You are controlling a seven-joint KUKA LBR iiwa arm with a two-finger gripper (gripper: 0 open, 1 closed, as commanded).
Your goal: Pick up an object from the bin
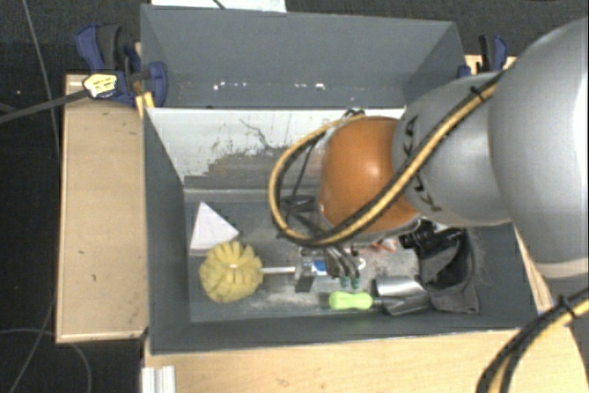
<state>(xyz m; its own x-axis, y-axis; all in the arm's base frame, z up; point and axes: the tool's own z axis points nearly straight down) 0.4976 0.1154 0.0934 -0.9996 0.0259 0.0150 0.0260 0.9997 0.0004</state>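
Low at the bin's (166,225) front, the gripper (339,268) hangs above a green piece (351,300), opening unclear.

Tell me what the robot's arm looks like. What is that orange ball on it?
The arm is a thick, rounded, silver-grey tube with dark lettering on its side. Near its end sits a smooth orange dome, a cover that is part of the robot. Yellow and black cables loop round that dome. Beneath it is the tool, small, dark and metallic.
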